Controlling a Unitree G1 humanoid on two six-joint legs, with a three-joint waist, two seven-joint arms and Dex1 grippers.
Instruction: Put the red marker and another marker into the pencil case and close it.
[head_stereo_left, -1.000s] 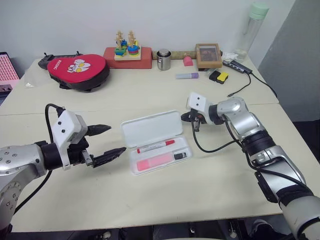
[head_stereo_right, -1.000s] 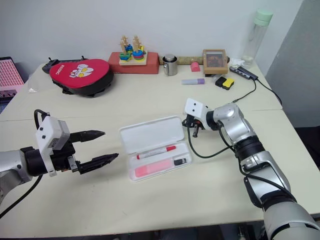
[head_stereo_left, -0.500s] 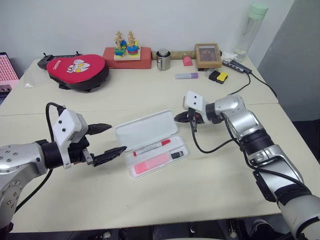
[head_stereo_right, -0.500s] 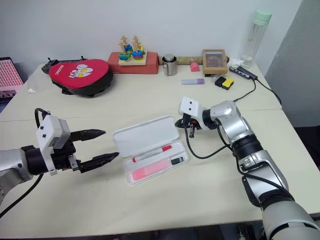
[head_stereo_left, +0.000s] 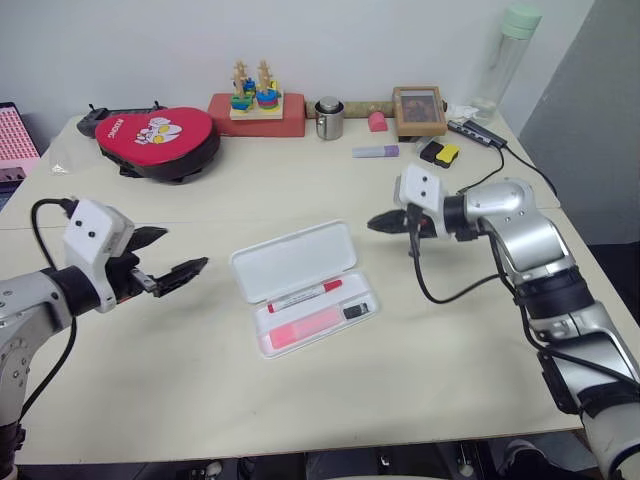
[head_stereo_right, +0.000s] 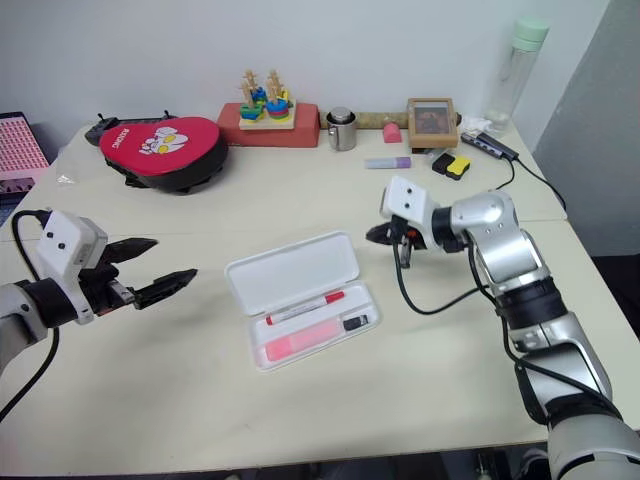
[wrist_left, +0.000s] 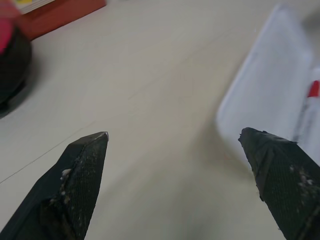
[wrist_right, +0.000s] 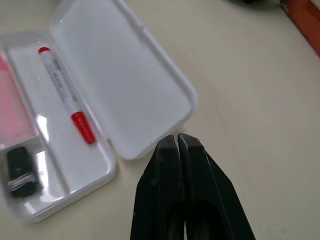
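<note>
Pencil case (head_stereo_left: 300, 285) lies open on the bench (head_stereo_left: 300, 390) between the wide-open, empty left tool (head_stereo_left: 168, 257) and the shut, empty right tool (head_stereo_left: 378, 224), red marker (wrist_right: 64, 95) and pink highlighter (head_stereo_left: 304, 327) inside, a small dark stick (wrist_right: 21, 170) plain in the right wrist view.

a wide cream table (head_stereo_left: 300, 400) with a seam running across it stands against a plain white wall (head_stereo_left: 150, 40). a grey panel (head_stereo_left: 590, 120) rises at the far right. the light is soft and even.
</note>
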